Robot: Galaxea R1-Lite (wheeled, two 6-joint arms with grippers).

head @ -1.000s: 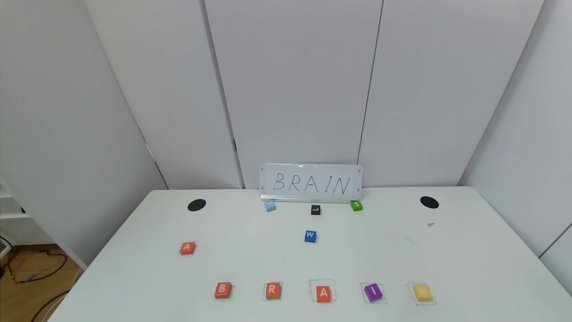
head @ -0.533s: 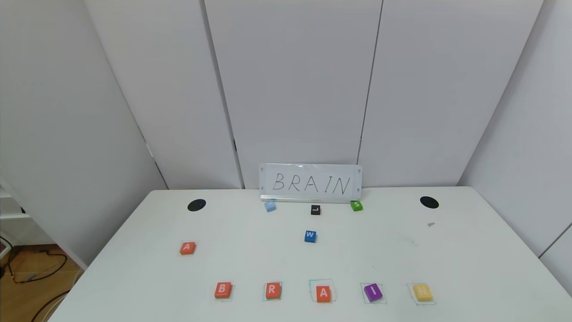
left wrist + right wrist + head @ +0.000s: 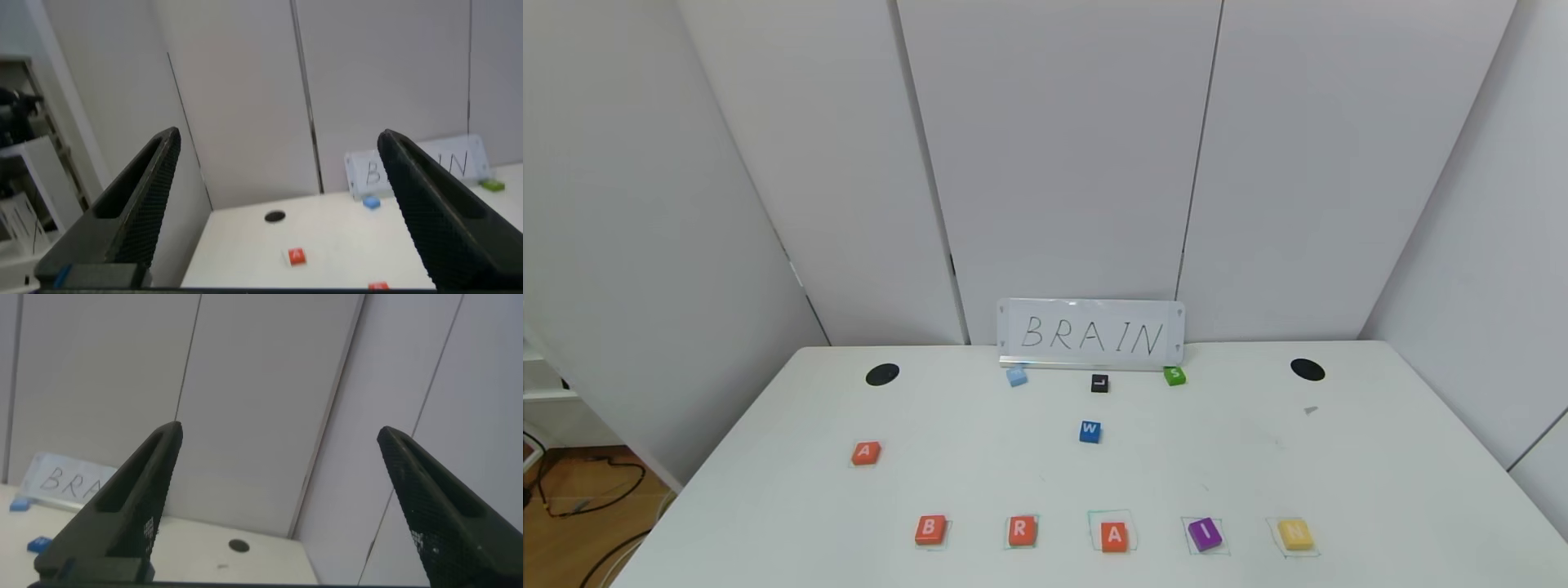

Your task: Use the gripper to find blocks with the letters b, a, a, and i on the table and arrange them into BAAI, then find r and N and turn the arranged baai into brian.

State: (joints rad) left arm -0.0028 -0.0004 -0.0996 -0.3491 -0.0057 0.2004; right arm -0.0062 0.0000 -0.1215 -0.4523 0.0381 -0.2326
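Along the front of the white table lie five flat blocks in a row, left to right: orange-red B, orange-red r, orange-red A, purple I and yellow N. A second orange-red A lies apart at the left, also seen in the left wrist view as A. Neither arm shows in the head view. My left gripper is open and empty, held back from the table. My right gripper is open and empty too.
A sign reading BRAIN stands at the table's back edge. Before it lie a light blue block, a black L and a green S. A blue W lies mid-table. Black holes mark the far corners.
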